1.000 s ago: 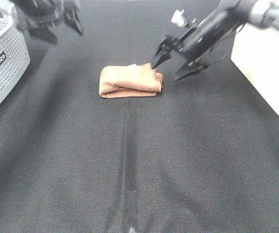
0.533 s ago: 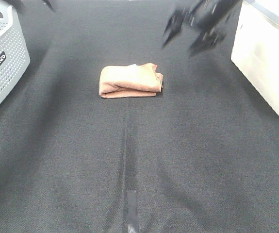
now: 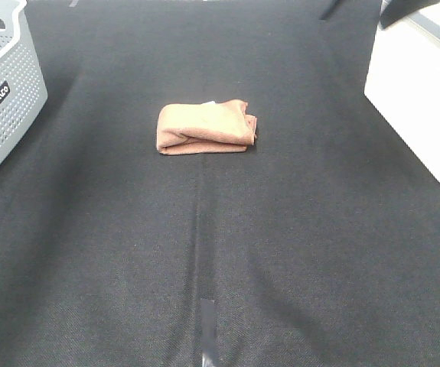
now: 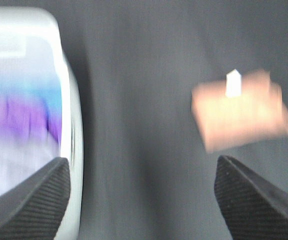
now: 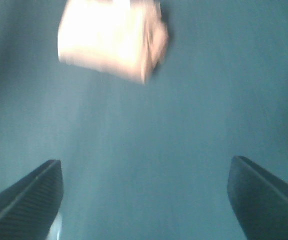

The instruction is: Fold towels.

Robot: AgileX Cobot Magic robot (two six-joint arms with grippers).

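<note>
Left gripper and right gripper spread wide, empty, above worktop; folded towel lay free; basket label unreadable.

The folded towel lies on the table, above the centre of the exterior high frame. A basket stands at the upper left edge, well apart from the towel. A box stands at the upper right edge, also well apart. The towel sits between them. A strip of tape lies on the table at the bottom centre, below the towel.
</note>
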